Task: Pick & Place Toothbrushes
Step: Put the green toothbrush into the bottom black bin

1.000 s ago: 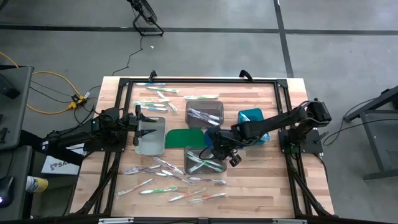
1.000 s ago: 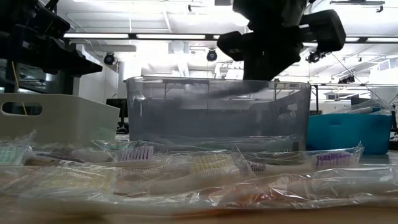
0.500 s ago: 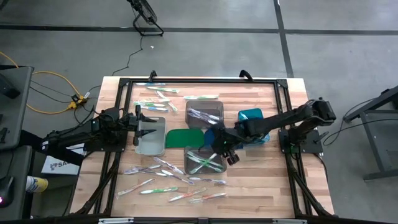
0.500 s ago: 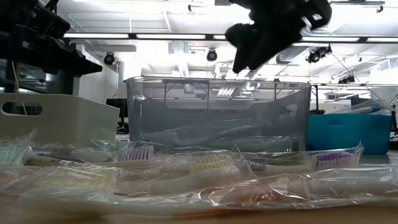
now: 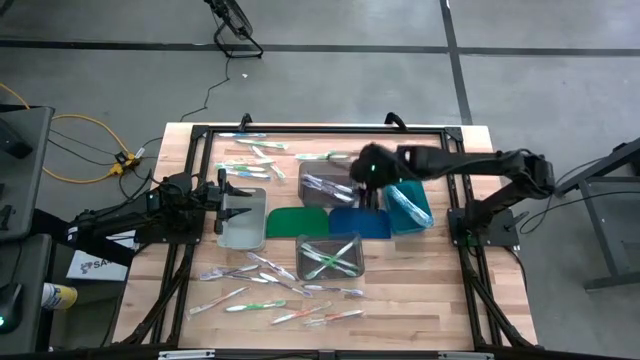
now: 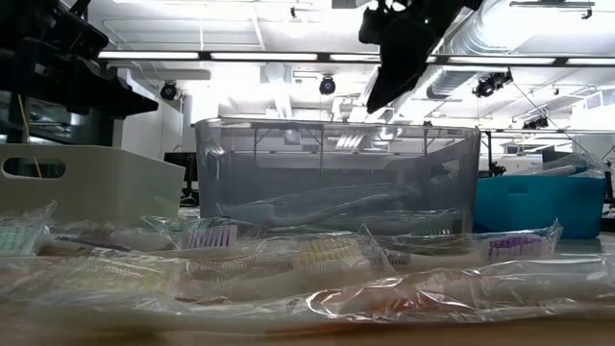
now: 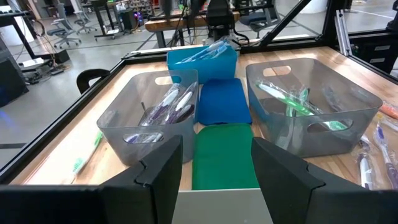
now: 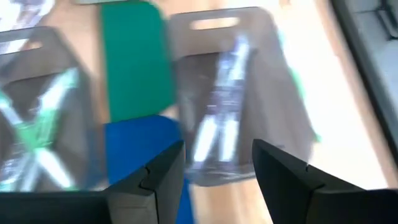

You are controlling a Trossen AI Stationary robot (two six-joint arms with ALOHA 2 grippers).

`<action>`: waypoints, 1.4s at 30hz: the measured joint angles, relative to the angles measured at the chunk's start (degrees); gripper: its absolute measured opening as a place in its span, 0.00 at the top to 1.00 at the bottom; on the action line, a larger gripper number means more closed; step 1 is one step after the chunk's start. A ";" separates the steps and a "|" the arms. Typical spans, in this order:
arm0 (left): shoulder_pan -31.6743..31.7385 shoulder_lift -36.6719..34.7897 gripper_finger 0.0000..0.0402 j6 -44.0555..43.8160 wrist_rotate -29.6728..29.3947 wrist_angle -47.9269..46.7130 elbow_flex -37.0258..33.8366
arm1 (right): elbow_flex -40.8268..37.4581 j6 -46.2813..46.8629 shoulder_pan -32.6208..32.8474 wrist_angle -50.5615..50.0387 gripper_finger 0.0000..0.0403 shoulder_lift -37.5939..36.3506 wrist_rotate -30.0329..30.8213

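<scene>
Loose toothbrushes (image 5: 270, 290) lie scattered along the counter's (image 5: 420, 300) near edge, with more by its far edge; green ones (image 5: 332, 257) lie crossed in the near grey bin (image 5: 300, 262). None sits between any fingers. The right gripper (image 5: 368, 170) hangs above the far grey bin (image 5: 349, 172), fingers (image 8: 283, 171) wide and empty. The left gripper (image 5: 224, 190), fingers (image 7: 155, 171) also spread, waits over the white bin (image 5: 242, 235) near the counter's left edge.
</scene>
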 joint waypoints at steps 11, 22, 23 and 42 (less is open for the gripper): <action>0.00 0.00 0.53 0.00 0.00 0.01 0.01 | 0.00 -13.60 -19.05 1.88 0.56 1.43 -4.29; 0.00 0.01 0.53 0.00 -0.02 0.00 0.00 | 6.62 -15.63 -29.89 4.01 0.56 9.14 -8.53; 0.00 -0.02 0.53 0.00 -0.02 0.00 0.00 | 8.16 -14.64 -30.33 4.13 0.56 10.49 -10.25; 0.00 -0.01 0.53 0.00 -0.01 0.01 0.00 | 34.91 -20.28 -31.38 -11.17 0.56 36.67 -19.83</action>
